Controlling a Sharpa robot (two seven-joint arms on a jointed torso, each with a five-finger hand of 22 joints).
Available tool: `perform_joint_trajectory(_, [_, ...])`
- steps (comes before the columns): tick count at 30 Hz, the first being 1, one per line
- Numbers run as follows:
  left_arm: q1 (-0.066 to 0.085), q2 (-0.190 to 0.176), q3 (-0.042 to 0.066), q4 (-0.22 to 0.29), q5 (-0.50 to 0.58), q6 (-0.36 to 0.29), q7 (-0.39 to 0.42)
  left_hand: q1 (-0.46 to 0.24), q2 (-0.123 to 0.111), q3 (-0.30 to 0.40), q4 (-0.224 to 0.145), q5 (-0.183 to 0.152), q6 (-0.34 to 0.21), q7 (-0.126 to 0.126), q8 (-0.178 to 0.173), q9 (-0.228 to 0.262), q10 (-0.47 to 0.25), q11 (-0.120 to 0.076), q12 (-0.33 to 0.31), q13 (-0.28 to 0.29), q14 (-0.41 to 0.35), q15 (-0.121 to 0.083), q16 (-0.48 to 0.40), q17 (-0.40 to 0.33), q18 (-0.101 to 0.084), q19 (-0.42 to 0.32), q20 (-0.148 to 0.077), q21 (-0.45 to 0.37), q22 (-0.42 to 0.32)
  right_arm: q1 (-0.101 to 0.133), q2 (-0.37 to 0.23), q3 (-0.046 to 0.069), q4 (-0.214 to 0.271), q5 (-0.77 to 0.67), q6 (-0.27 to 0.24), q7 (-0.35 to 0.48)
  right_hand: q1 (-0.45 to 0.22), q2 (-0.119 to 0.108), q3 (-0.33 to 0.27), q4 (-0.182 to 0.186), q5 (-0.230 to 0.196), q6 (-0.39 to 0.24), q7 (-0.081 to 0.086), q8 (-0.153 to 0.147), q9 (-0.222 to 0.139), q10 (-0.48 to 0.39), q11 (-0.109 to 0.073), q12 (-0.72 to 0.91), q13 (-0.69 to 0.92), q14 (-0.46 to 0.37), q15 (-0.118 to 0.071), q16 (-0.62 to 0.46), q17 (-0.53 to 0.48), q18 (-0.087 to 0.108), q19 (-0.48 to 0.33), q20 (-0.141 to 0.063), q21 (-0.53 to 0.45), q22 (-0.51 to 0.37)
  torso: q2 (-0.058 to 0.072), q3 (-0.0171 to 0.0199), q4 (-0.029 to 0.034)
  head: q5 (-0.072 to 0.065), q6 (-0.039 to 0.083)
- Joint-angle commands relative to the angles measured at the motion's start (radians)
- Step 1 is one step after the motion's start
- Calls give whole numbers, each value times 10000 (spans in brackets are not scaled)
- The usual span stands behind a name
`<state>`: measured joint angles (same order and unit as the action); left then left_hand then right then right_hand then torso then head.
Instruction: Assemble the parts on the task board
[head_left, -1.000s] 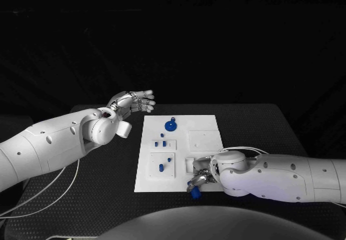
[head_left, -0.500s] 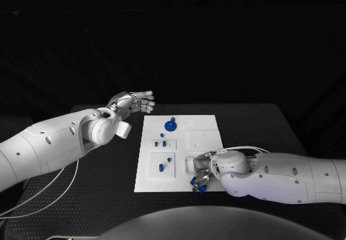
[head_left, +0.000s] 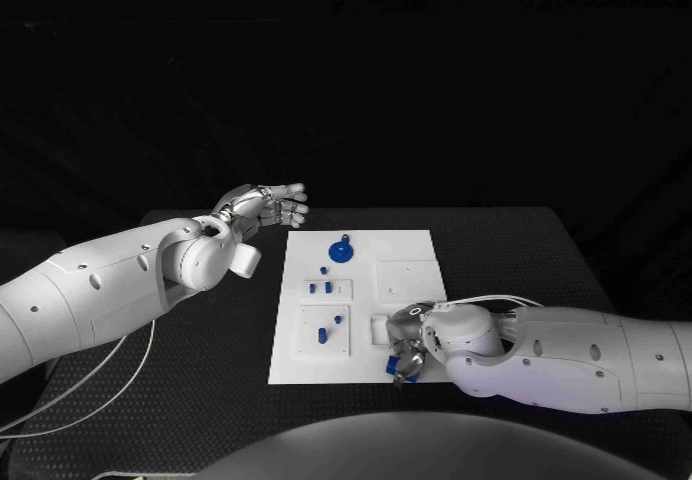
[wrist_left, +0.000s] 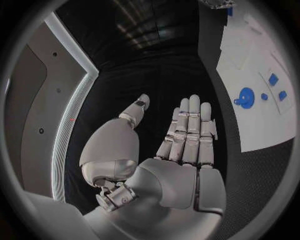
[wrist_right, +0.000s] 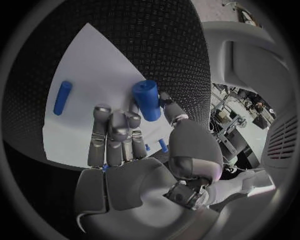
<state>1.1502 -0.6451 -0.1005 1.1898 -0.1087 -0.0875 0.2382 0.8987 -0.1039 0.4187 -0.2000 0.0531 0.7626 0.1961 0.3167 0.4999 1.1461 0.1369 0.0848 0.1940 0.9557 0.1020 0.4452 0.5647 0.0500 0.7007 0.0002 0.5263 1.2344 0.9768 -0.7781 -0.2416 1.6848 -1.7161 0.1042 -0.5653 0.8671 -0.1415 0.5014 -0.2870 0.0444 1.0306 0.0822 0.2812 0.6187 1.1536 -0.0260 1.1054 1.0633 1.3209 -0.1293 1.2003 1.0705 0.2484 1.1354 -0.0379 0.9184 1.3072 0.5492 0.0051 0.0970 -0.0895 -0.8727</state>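
The white task board (head_left: 405, 248) lies in the middle of the black table. My right hand (head_left: 408, 348) hovers over its near right corner and pinches a short blue cylinder (head_left: 400, 368) between thumb and fingers; the right wrist view shows that cylinder (wrist_right: 147, 100) on its side over the board (wrist_right: 94, 60), with a loose blue peg (wrist_right: 62, 97) lying further off. A round blue part (head_left: 340, 250) sits at the board's far end, and small blue pieces (head_left: 326, 288) stand in the left-hand blocks. My left hand (head_left: 268, 207) floats open beyond the board's far left corner, fingers straight (wrist_left: 187, 132).
Black table (head_left: 505, 250) stretches to the right of the board and on the left under my left arm. White cables (head_left: 101, 385) trail across the near left of the table. A raised square block (head_left: 407, 280) sits on the board's right half.
My right hand has carried the blue cylinder from just off the board's near edge inward, over the near right corner. The left hand has stayed still.
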Motion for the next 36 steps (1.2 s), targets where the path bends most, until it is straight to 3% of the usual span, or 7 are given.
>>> perform_joint_trajectory(1, [12, 3, 1, 30, -71, 147, 14, -31, 106, -11, -35, -30, -55, 1, 47, -17, -71, -6, -43, -15, -40, 51, -39, 11, 137, -4, 72, -52, 17, 18, -200, -9, -64, -532, -152, -332, 131, -124, 950, 261, 44, 133, 34, -48, -70, 150, 4, -61, -34, 5, 41, 19, -43, 134, 93, 133, -23, -45, -1, 0, 1, 12, 1])
perform_joint_trajectory(3, [12, 4, 0, 30, -72, 148, 9, -38, 111, -12, -29, -30, -57, 2, 47, -18, -71, -6, -43, -15, -38, 51, -43, 16, 137, -3, 72, -55, 19, 72, -308, -8, 51, -323, -290, -308, 108, 29, 1403, 394, 54, 214, 23, -44, -82, 228, -2, -74, -52, 30, 48, 38, -57, 134, 136, 162, 2, -41, 1, -5, -1, 14, 1])
perform_joint_trajectory(8, [12, -3, -4, 23, -73, 135, 9, -47, 119, -13, -19, -30, -58, 2, 48, -18, -71, -6, -42, -15, -35, 51, -48, 24, 137, -2, 72, -58, 22, 429, -599, -6, 373, 379, -700, -229, -107, -43, 2179, 541, 58, 345, 10, -106, -216, 365, -5, -125, -89, 54, 69, 89, -81, 134, 174, 210, 78, 2, -3, -8, -2, 19, 1])
perform_joint_trajectory(14, [12, -13, -6, 23, -77, 144, 9, -49, 122, -12, -16, -29, -60, 2, 48, -19, -71, -7, -41, -15, -33, 50, -52, 29, 138, -1, 71, -61, 24, 1010, -958, 68, 570, 2531, -1668, -132, -362, -9, 2441, 608, 55, 458, -3, -117, -308, 438, -18, -148, -99, 55, 74, 133, -83, 134, 200, 221, 128, 26, 0, -14, 6, 24, 1])
perform_joint_trajectory(20, [12, 38, -7, 3, -77, 166, 16, -46, 126, -10, -16, -29, -61, 2, 49, -20, -71, -7, -41, -15, -33, 50, -56, 35, 139, -1, 70, -63, 26, 1436, -894, 155, 209, 4208, -2361, -335, -681, -109, 2499, 717, 47, 482, -9, -134, -361, 453, -26, -165, -94, 46, 59, 156, -87, 134, 218, 206, 146, 27, -1, -31, 25, -11, 1])
perform_joint_trajectory(26, [12, 60, -7, -9, -77, 172, 6, -51, 132, -10, -11, -29, -63, 3, 49, -21, -72, -7, -41, -16, -32, 50, -63, 42, 138, -1, 71, -67, 29, 1474, -708, 155, -56, 5039, -2461, -399, -889, -277, 2472, 704, 44, 492, -14, -141, -390, 443, -32, -168, -75, 41, 38, 177, -88, 134, 233, 184, 161, 27, 1, -33, 27, 8, 1])
perform_joint_trajectory(36, [14, 96, -7, -18, -81, 191, -20, -45, 134, -8, -13, -28, -67, 3, 49, -23, -74, -7, -41, -16, -32, 50, -71, 51, 139, -2, 70, -72, 34, 1471, -54, 117, -724, 5771, -2280, -427, -1305, -249, 2461, 853, 42, 483, -19, -153, -427, 412, -40, -179, -42, 23, 11, 191, -101, 134, 237, 153, 156, 10, 3, -31, 20, 17, 1])
